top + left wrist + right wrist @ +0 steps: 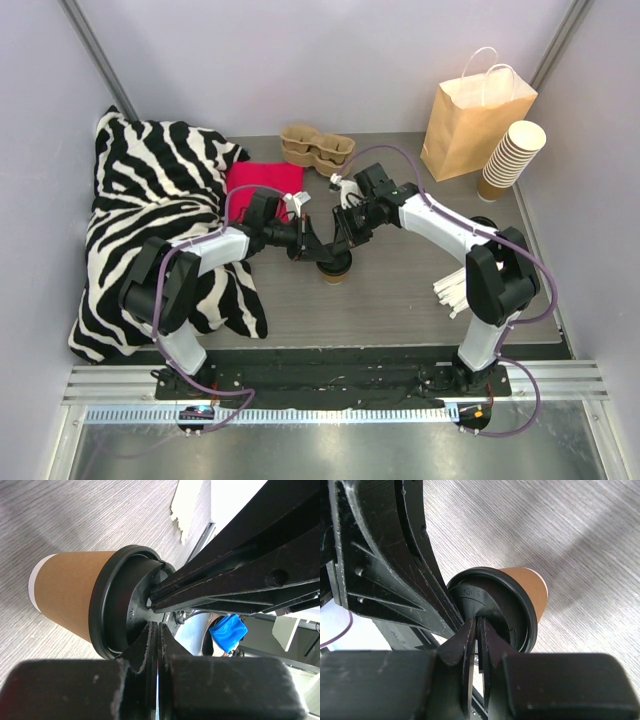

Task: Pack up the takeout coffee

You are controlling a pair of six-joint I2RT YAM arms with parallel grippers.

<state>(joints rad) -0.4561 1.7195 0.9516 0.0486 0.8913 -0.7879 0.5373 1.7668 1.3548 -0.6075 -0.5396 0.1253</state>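
Note:
The takeout coffee [335, 268], a small tan-brown paper cup with a black lid, stands upright mid-table. In the left wrist view I see its body [70, 590] and lid [107, 610]; the right wrist view also shows the cup [527, 582]. My left gripper [312, 252] is shut, its tips [159, 630] against the lid's top from the left. My right gripper [340, 246] is shut too, its tips [479, 625] on the lid from the right. The two grippers meet over the lid. I see nothing held between either pair of jaws.
A tan paper bag [470, 125] stands at the back right beside a stack of lidless cups [510, 160]. A pulp cup carrier [315, 147] sits at the back centre. A red cloth [265, 178] and a zebra-print cloth [160, 220] lie left. White sticks [452, 290] lie right.

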